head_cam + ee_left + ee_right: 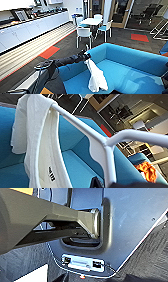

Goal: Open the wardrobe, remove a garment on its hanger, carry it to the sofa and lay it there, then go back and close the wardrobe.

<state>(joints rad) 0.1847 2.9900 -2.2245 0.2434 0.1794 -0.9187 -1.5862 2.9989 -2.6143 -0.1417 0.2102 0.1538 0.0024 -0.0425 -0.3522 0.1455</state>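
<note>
One garment (96,76) on one hanger (100,140), gripped by left claw (86,55) over one sofa (130,72); right claw unclear.

My left arm (67,60) is black and jointed with a thin dark cable looping beside it, while my grey-blue body panel (130,218) carries a pale labelled plate.
</note>
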